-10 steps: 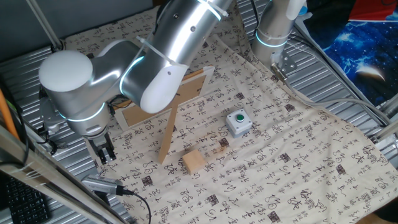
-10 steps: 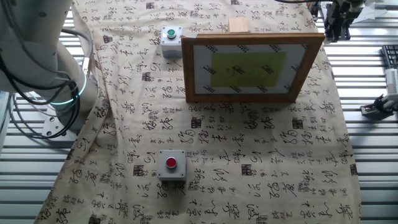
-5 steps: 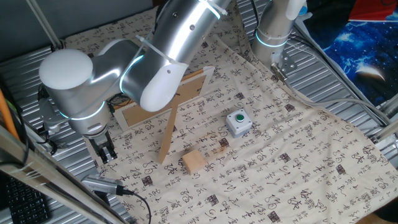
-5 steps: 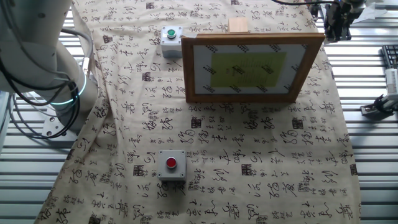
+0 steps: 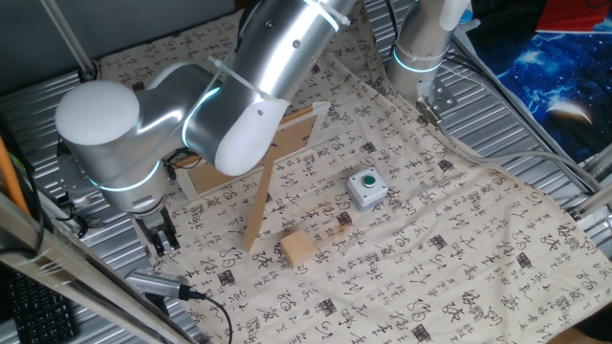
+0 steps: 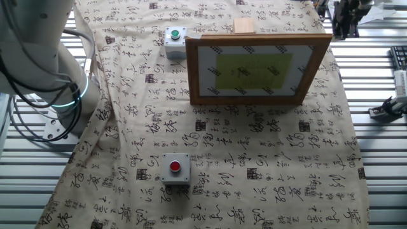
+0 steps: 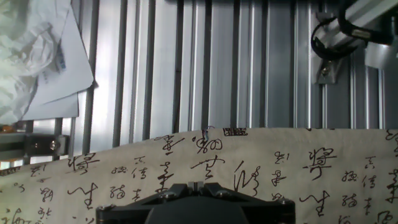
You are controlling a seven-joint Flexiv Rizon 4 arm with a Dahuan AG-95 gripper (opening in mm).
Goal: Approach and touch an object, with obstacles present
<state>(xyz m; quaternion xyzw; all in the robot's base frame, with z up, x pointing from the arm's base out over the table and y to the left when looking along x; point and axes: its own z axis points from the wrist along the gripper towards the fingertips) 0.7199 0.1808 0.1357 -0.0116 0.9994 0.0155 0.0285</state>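
The small tan wooden cube (image 5: 298, 248) sits on the patterned cloth (image 5: 449, 248) well in from its front edge, just right of the prop leg (image 5: 258, 205) of the light-wood picture frame (image 5: 287, 139). In the other fixed view the cube (image 6: 243, 26) shows only partly behind the standing frame (image 6: 257, 69). My gripper (image 5: 163, 239) hangs at the cloth's left edge over the metal slats, left of the frame and well apart from the cube. It also shows in the other fixed view (image 6: 346, 28). In the hand view the gripper (image 7: 194, 185) has its jaws closed together with nothing between them.
A grey box with a green button (image 5: 366, 188) stands right of the cube. A grey box with a red button (image 6: 175, 168) stands on the frame's other side. A cabled tool (image 5: 158, 284) lies on the slats near the gripper. Crumpled paper (image 7: 43, 62) lies beyond the cloth edge.
The gripper and arm have shifted slightly outward, away from the frame's end. The cube, the frame and the button boxes have not moved.
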